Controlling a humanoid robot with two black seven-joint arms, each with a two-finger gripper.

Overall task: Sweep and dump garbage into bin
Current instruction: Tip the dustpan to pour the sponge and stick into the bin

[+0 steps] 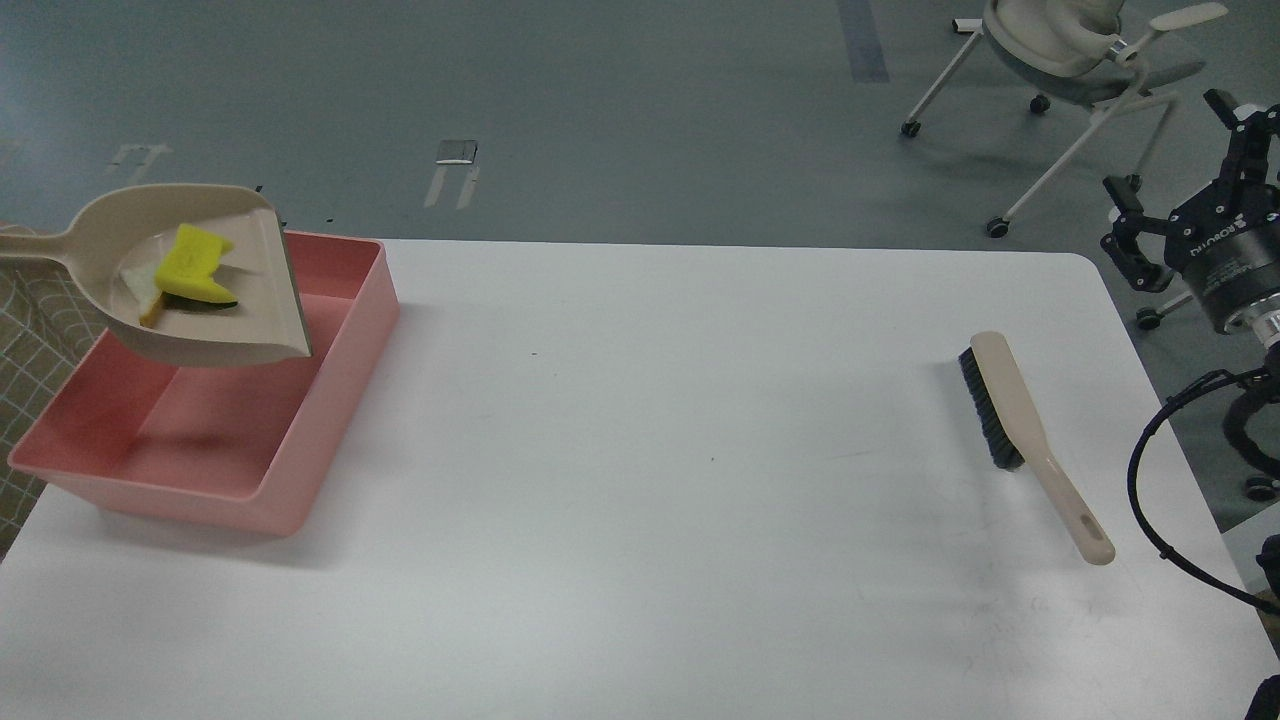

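The beige dustpan (105,228) hangs above the far left part of the pink bin (300,470). Its handle runs off the left edge. In the pan lie the garbage scraps: the yellow sponge piece (192,262) with its dark green underside, and the off-white strip (142,292) beside it. The bin's inside shows no scraps. My left gripper is out of view past the left edge. My right gripper (1170,160) is raised off the table's right edge, open and empty. The beige brush (1005,400) with black bristles lies on the table at the right, apart from that gripper.
The white table (640,480) holds the bin at its left edge and the brush at the right. An office chair (1080,50) stands on the grey floor behind the far right corner. A black cable (1150,520) loops by the right edge.
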